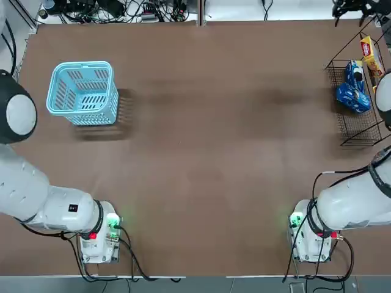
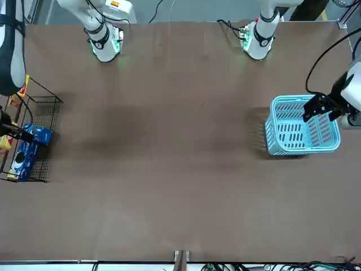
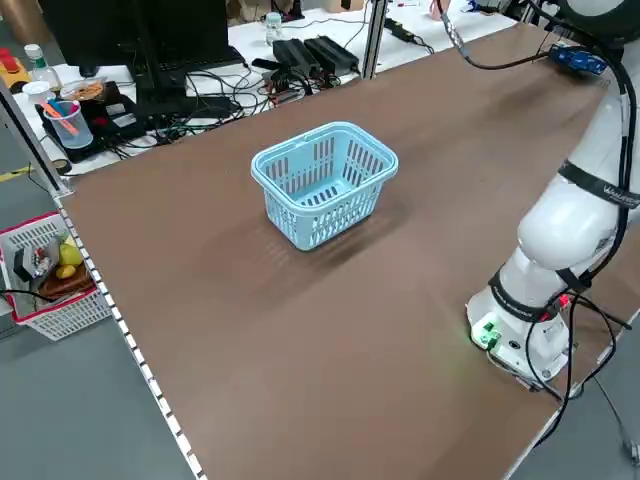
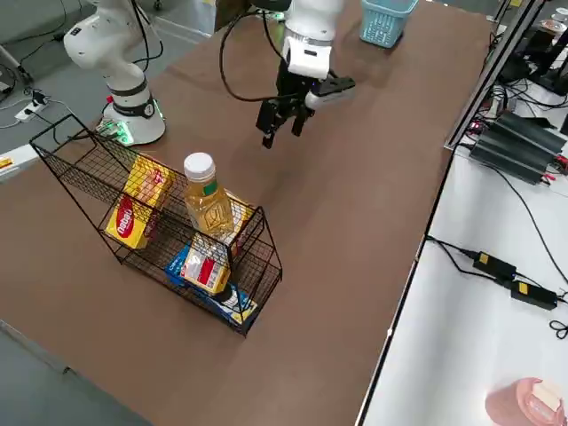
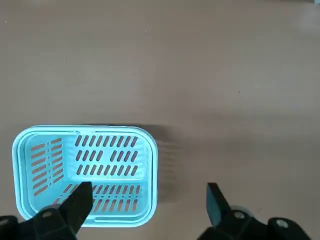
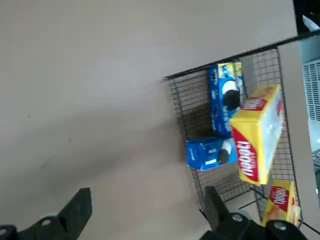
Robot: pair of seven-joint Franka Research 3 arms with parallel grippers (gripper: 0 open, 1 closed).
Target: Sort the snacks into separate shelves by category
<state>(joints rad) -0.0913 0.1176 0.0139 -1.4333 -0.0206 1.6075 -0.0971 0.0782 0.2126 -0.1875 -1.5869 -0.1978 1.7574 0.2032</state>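
Two claws, both spread with nothing between the fingers: your right gripper [image 6: 149,197] is up by the black rack [image 6: 192,107], your left gripper [image 5: 149,190] near the blue basket [image 5: 150,175]. Your snacks are all in the rack, with one blue pack [image 6: 222,100] next to another blue pack [image 6: 205,153], plus a big yellow box [image 6: 255,137] beside them and a smaller yellow box [image 6: 281,201] nearby.
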